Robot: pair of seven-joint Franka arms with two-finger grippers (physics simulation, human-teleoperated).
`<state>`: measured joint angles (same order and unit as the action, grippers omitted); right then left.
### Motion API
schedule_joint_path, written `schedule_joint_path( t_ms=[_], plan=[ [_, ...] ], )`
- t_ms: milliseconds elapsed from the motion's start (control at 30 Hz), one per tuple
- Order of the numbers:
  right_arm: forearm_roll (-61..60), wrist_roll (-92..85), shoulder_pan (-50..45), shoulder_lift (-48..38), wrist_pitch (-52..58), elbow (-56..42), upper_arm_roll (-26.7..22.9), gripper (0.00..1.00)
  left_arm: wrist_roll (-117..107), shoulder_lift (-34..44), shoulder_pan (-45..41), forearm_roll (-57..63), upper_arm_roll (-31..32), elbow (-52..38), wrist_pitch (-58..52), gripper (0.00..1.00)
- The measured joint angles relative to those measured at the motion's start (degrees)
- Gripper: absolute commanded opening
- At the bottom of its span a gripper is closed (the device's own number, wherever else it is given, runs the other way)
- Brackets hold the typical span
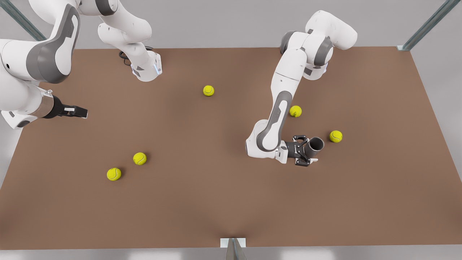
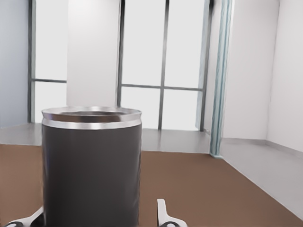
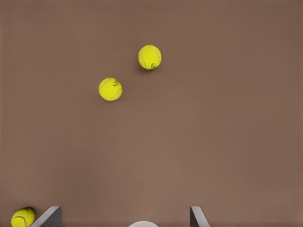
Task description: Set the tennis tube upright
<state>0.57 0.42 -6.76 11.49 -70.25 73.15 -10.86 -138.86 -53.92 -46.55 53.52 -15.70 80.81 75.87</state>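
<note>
Tennis tube (image 1: pixel 314 146) upright in left tool's (image 1: pixel 302 150) grip mid-table; right tool (image 1: pixel 82 112) open, near edge.

left arm: seen on the front view's right, reached down from the far edge, forearm angled low, wrist turned sideways.
left gripper (image 1: pixel 307 151): held level and low; the tennis tube (image 1: pixel 315 146) is clasped between its fingers (image 2: pixel 163 215), one finger on each side.
right arm: seen at the front view's left, folded close and raised, waiting.
right gripper (image 1: pixel 80 112): pointed towards the front view's right; fingers (image 3: pixel 196 217) are spread apart, with nothing between them.
</note>
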Motion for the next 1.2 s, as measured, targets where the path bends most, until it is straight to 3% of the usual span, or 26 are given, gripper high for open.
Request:
schedule_joint_path(
  t_ms=[367,500,567,733,800,933,1200],
  plan=[
    [0.0,0.0,0.0,0.0,0.0,0.0,0.0,1.00,0.4,-0.5,-0.3,-0.8,3.2,-3.6,-2.7,1.00],
    [0.0,0.0,0.0,0.0,0.0,0.0,0.0,1.00,1.8,-1.5,-0.3,-5.1,12.1,-14.9,-6.9,1.00],
    [0.0,0.0,0.0,0.0,0.0,0.0,0.1,1.00,5.0,-0.1,2.0,-12.0,13.5,-23.3,-8.3,1.00],
    [0.1,0.0,0.2,-0.5,0.0,0.0,0.1,1.00,27.5,15.4,24.5,-38.0,13.2,-26.2,-2.4,1.00],
    [0.1,0.0,0.8,-1.1,0.0,0.2,0.7,1.00,38.7,25.5,31.0,-43.4,14.6,-21.0,-0.7,1.00],
    [0.2,0.0,1.4,-2.1,0.0,0.6,1.3,1.00,58.7,39.6,35.6,-48.4,15.9,-13.5,1.2,1.00],
    [0.2,0.0,1.5,-2.3,-0.4,0.8,1.3,1.00,87.4,41.4,39.6,-50.6,18.9,-11.6,2.7,1.00]
  ],
)
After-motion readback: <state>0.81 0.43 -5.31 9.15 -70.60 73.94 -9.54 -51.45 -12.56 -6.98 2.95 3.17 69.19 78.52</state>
